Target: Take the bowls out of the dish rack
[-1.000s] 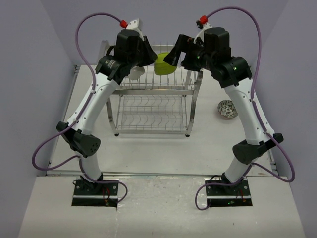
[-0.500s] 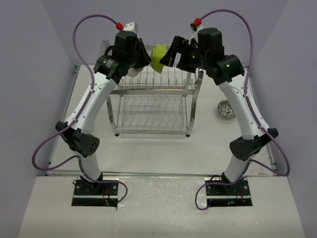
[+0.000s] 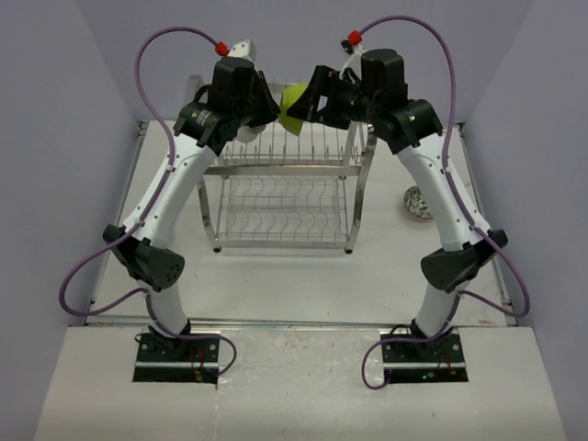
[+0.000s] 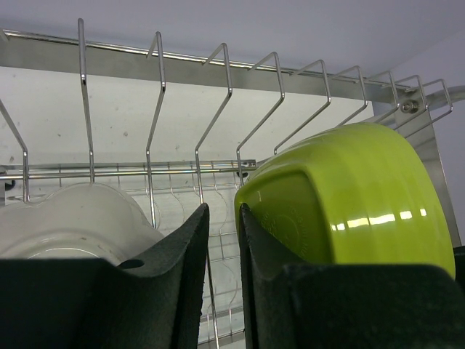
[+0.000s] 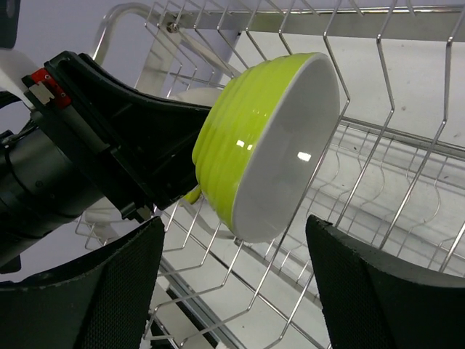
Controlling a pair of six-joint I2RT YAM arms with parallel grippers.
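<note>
- Green bowl point(image 5: 269, 138) stands tilted on the rack's point(image 3: 285, 197) top tier, between both claws.
- Right claw point(image 5: 234, 225) gapes wide, one finger either side of the bowl, clear of it.
- Left claw point(image 4: 224, 218) is nearly together at the bowl's base; whether it grips cannot be told.
- White bowl point(image 4: 65, 218) sits alongside in the dividers.
- Speckled bowl point(image 3: 413, 202) rests on the pale surface point(image 3: 303, 276), right of the rack.
- Lilac walls point(image 3: 55, 138) close in three sides.

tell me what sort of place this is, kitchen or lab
Probably a robot test cell, not a kitchen: plain lilac walls enclose a white table, where two white robot arms reach over a two-tier chrome wire dish rack.
</note>
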